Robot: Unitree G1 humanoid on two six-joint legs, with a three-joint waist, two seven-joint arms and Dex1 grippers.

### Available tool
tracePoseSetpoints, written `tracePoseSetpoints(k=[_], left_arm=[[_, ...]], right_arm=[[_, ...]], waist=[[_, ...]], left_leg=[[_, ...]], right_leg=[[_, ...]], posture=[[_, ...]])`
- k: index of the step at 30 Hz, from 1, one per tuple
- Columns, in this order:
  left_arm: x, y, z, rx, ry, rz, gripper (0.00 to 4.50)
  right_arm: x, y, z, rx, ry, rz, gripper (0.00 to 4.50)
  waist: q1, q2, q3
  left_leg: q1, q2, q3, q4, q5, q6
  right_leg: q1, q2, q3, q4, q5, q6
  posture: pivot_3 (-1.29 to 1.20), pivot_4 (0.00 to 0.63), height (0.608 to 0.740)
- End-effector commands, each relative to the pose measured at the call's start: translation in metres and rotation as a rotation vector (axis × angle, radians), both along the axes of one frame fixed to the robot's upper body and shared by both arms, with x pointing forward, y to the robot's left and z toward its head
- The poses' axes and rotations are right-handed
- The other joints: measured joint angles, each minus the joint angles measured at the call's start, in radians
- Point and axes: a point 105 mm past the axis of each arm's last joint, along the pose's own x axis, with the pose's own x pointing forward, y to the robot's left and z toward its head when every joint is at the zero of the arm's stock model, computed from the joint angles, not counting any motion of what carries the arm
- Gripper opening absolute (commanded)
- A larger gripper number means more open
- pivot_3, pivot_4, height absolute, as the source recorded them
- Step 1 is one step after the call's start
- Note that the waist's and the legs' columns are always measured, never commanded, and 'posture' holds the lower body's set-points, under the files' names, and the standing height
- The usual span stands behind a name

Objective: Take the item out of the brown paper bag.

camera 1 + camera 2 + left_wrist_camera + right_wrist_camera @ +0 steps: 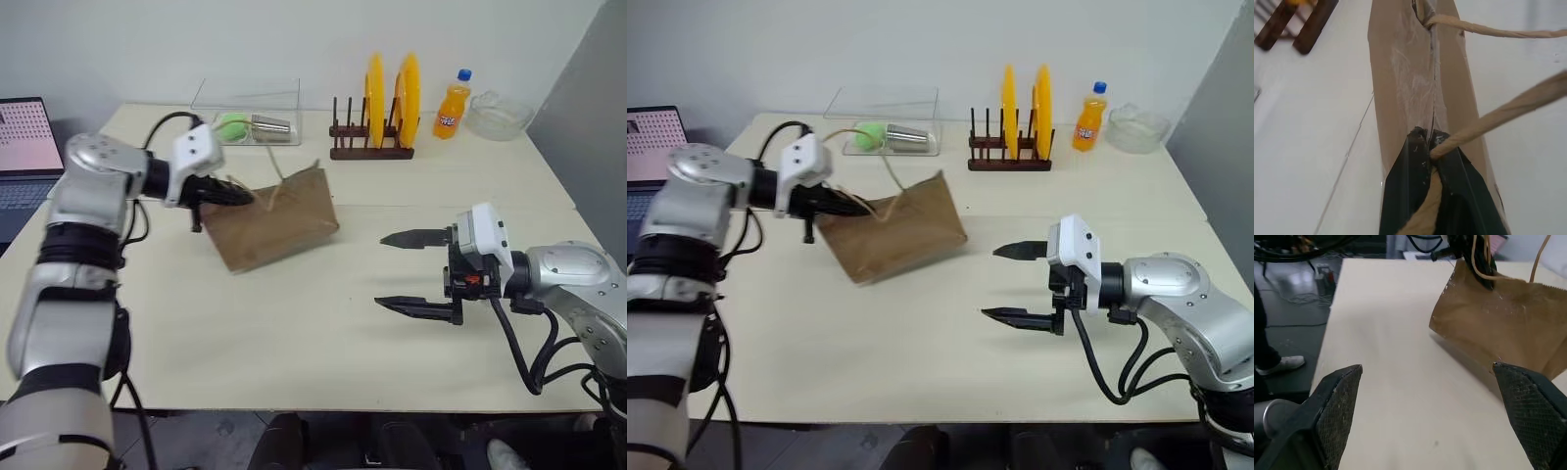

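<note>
table (294,333): pale cream top, we see it carrying everything below.
laptop (24,147): at the table's far-left edge, screen lit.
brown paper bag (274,223): creased kraft, tilted, left top corner lifted off the table, lower edge resting on the tabletop, roughly mid-table left of centre. Two tan cord handles (884,166) loop up from its top edge.
left gripper (223,194): at the bag's upper left corner, jaws pinched together on the bag's top edge; in the wrist view we see one cord running across the black fingers (1410,191).
right gripper (411,272): well right of the bag, hovering above the table, pointing toward the bag, jaws wide apart, nothing between them. Textured pads (1337,416) seen in its wrist view w/ the bag ahead.
clear container (250,108): far side of table, behind the bag; green obj and a metal cup lying inside.
dish rack (370,147): dark wood, right of the container, holds two yellow plates (390,98) upright.
glass bowl (498,116): far-right corner.
orange soda bottle (453,104): blue cap, upright between rack and bowl.
item: cola bottle not visible to us; can't tell if it's in the bag.
</note>
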Motion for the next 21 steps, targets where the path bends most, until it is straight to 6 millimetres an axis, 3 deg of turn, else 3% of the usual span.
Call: tracePoseSetpoints(k=[1,12,21], left_arm=[[0.009,-0.023,0.015,0.067,-0.093,-0.088,0.04],[0.035,-0.080,0.020,0.094,-0.207,-0.089,0.04],[0.040,-0.098,0.017,0.091,-0.270,-0.098,0.04]], right_arm=[[-0.003,-0.007,0.008,-0.007,-0.039,-0.069,4.50],[-0.007,-0.020,-0.002,-0.034,0.002,-0.228,4.50],[-0.004,-0.030,-0.006,-0.028,0.023,-0.340,4.50]], waist=[[-0.003,-0.001,0.000],[-0.004,-0.002,0.001],[-0.003,-0.002,0.001]], left_leg=[[0.000,0.000,0.000,0.000,0.000,0.000],[-0.003,0.000,0.000,0.000,-0.001,0.002],[-0.003,0.000,0.000,0.001,-0.001,0.002]], right_leg=[[0.000,0.000,0.000,0.000,0.000,0.000],[-0.001,0.000,-0.001,0.000,-0.001,0.002],[-0.001,0.000,-0.001,0.000,-0.002,0.005]], posture=[[0.00,0.150,0.740],[0.00,0.150,0.740],[0.00,0.150,0.740]])
